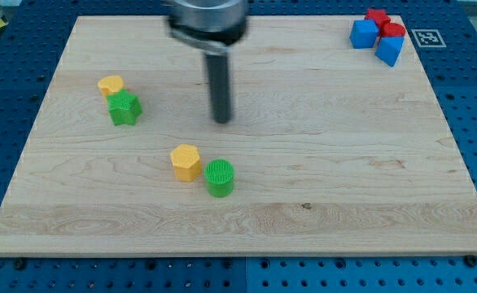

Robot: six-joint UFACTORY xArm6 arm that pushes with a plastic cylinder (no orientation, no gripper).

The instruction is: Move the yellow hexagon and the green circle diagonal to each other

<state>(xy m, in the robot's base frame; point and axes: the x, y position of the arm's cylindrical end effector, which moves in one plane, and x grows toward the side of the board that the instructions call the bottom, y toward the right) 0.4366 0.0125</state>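
The yellow hexagon (185, 162) sits left of centre on the wooden board (344, 163). The green circle (220, 177) stands just to its right and slightly lower, close beside it or touching. My tip (222, 120) is above both blocks in the view, apart from them, roughly over the green circle's column. The rod rises from it to the view's top.
A yellow heart-like block (111, 85) and a green star block (125, 107) sit together at the left. A cluster of blue blocks (364, 33) (390, 50) and red blocks (377, 15) (394, 31) sits at the top right corner.
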